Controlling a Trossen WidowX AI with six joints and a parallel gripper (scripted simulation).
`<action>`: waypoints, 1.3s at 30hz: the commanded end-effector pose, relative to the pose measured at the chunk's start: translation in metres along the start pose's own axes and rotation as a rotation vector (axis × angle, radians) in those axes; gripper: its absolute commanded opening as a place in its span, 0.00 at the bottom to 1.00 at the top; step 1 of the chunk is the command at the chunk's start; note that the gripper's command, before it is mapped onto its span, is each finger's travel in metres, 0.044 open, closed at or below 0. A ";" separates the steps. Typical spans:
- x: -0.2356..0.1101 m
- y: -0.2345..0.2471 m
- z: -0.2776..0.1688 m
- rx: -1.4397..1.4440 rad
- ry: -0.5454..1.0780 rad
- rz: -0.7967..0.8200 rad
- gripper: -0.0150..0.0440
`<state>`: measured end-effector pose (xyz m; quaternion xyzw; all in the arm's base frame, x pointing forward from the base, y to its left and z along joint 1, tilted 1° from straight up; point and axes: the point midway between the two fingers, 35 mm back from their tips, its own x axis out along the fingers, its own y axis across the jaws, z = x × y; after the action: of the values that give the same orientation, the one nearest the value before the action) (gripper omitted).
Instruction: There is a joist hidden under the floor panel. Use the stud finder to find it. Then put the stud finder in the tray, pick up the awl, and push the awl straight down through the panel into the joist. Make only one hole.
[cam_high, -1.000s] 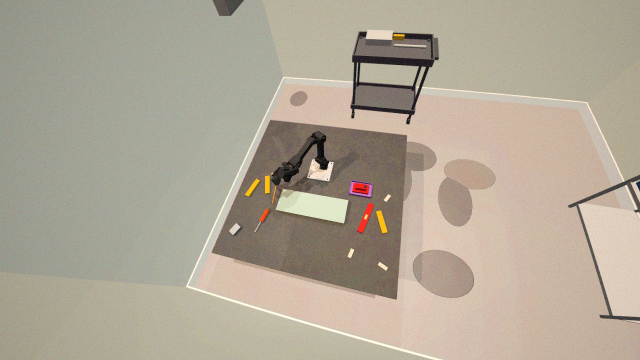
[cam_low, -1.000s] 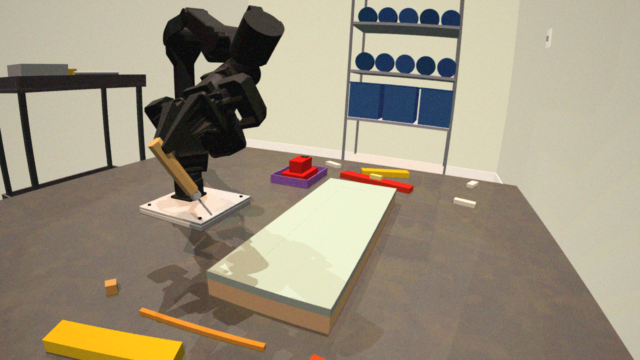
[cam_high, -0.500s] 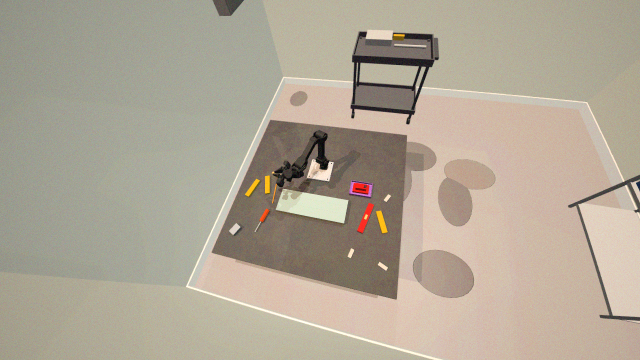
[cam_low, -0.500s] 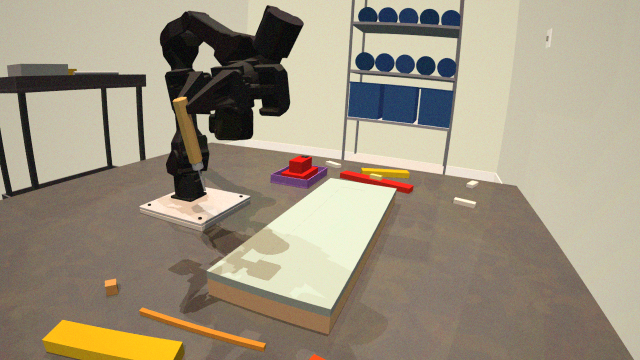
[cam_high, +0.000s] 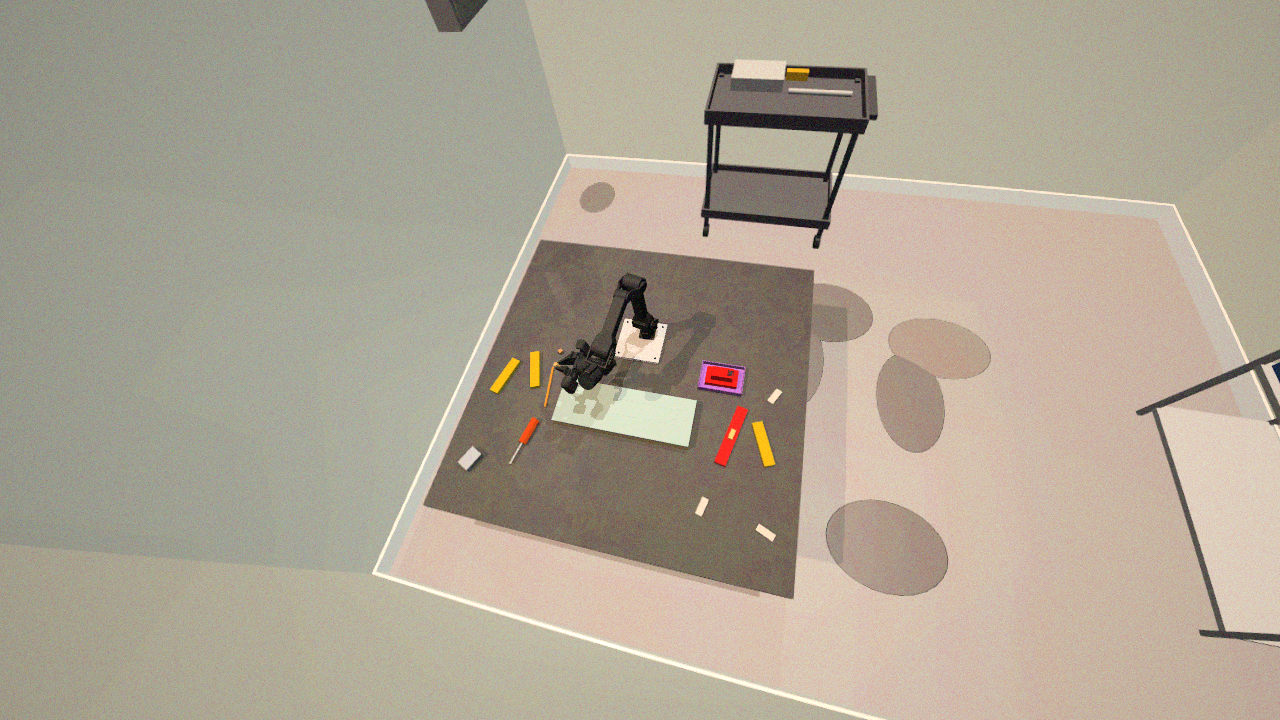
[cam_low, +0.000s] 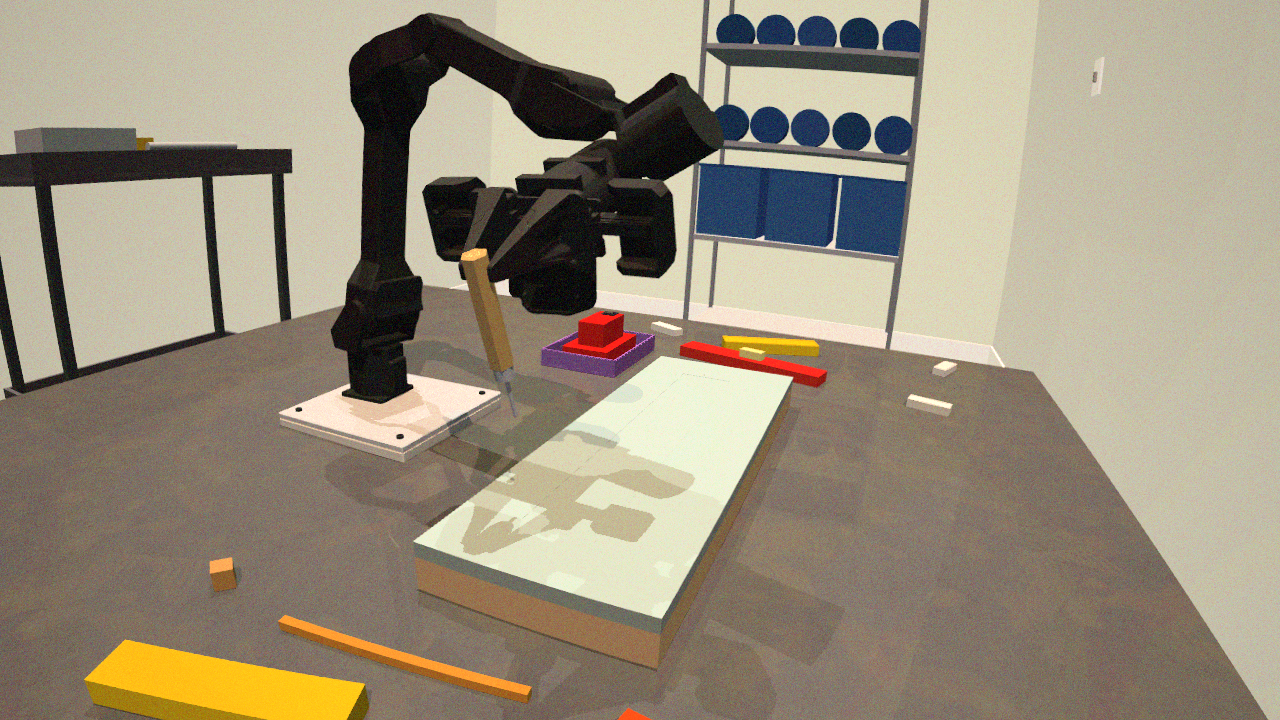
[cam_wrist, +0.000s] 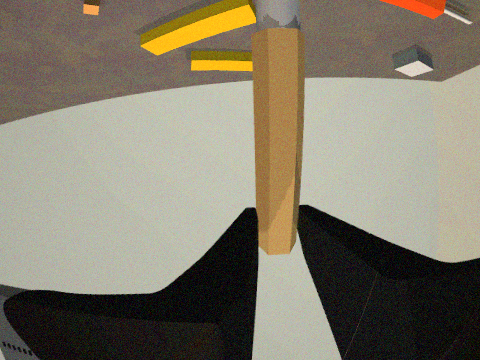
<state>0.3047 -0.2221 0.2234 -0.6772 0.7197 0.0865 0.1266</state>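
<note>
My gripper (cam_low: 480, 257) (cam_wrist: 276, 216) (cam_high: 571, 368) is shut on the upper end of the awl (cam_low: 491, 313) (cam_wrist: 276, 134). The awl has a wooden handle and a thin metal tip. It hangs tip-down, slightly tilted, in the air by the left end of the pale green floor panel (cam_high: 644, 420) (cam_low: 644, 465) (cam_wrist: 120, 174). The tip does not touch the panel. The red stud finder (cam_high: 721, 377) (cam_low: 599, 328) sits in the purple tray (cam_high: 703, 376) (cam_low: 572, 359), beyond the panel's right end.
Two yellow blocks (cam_high: 504, 374) (cam_high: 534, 368), an orange strip (cam_low: 402, 660), a red-handled screwdriver (cam_high: 528, 434) and a grey block (cam_high: 469, 458) lie left of the panel. A red bar (cam_high: 731, 436) and a yellow bar (cam_high: 762, 443) lie to the right. The arm's base plate (cam_low: 393, 420) is behind.
</note>
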 end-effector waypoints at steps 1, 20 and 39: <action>-0.010 -0.011 0.011 -0.008 0.014 0.011 0.25; -0.054 -0.042 0.039 -0.030 0.086 -0.014 0.25; -0.048 -0.043 0.056 -0.030 0.086 -0.014 0.25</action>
<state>0.3526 -0.1623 0.1911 -0.6873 0.7173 0.0691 0.0912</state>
